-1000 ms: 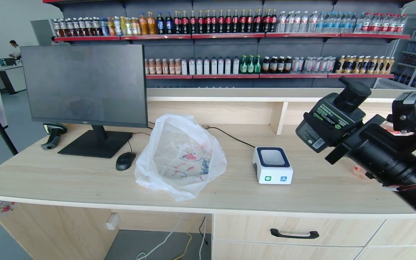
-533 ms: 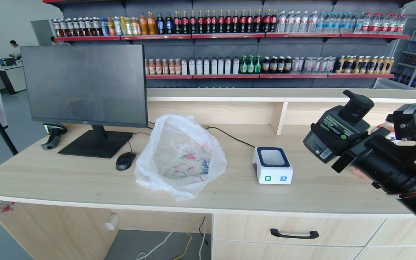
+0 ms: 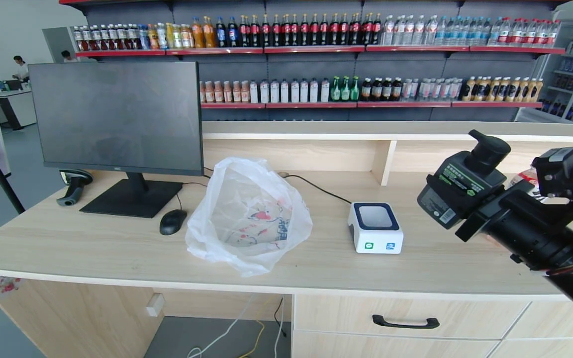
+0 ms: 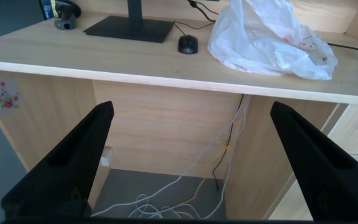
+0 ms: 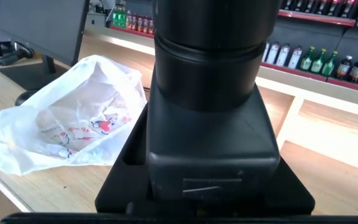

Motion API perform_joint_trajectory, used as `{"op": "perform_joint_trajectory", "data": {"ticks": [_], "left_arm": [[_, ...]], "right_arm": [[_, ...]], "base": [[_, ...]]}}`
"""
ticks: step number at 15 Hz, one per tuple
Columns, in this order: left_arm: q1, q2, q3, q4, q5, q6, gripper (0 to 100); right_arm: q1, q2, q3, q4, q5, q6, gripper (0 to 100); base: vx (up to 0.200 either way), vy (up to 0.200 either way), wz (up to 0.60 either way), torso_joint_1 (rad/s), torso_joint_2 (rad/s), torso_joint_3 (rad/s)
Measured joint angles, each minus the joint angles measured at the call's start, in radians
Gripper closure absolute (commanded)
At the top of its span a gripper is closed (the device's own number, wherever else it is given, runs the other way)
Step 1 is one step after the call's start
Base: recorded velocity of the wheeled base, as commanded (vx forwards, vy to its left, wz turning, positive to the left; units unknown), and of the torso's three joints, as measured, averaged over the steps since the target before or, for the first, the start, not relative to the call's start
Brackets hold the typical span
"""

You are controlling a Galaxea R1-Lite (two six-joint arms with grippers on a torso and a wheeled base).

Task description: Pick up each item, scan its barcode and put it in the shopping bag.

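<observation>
right gripper [image 3: 473, 211] clamped on the black bottle [image 3: 458, 191], aloft over the right end of the counter [image 3: 117, 248]; tilted, barcode label on the side toward the scanner [image 3: 375, 227], ready for its window; bare worktop between bottle and scanner for a low pass; shopping bag [image 3: 249, 214] slumped beyond the scanner, mouth apparently upward, beside the mouse [image 3: 172, 221]; left gripper [image 4: 191, 112] below the counter edge, fingers [image 4: 92, 149] wide apart, clear of the path
</observation>
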Motion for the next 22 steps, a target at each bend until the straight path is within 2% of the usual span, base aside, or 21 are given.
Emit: {"op": "perform_joint_trajectory", "data": {"ticks": [2, 10, 20, 22], "left_arm": [[0.0, 0.0, 0.0, 0.0, 0.0, 0.0, 0], [0.0, 0.0, 0.0, 0.0, 0.0, -0.002, 0], [0.0, 0.0, 0.0, 0.0, 0.0, -0.004, 0], [0.0, 0.0, 0.0, 0.0, 0.0, -0.004, 0]], "right_arm": [[0.0, 0.003, -0.017, 0.0, 0.0, 0.0, 100], [0.001, 0.012, -0.021, -0.001, 0.0, 0.0, 100], [-0.001, 0.016, -0.023, 0.001, 0.0, 0.0, 100], [-0.001, 0.016, -0.018, 0.001, 0.0, 0.0, 100]], "base": [[0.2, 0.0, 0.0, 0.0, 0.0, 0.005], [0.0, 0.0, 0.0, 0.0, 0.0, 0.0], [0.0, 0.2, 0.0, 0.002, 0.0, 0.003], [0.0, 0.0, 0.0, 0.0, 0.0, 0.0]]}}
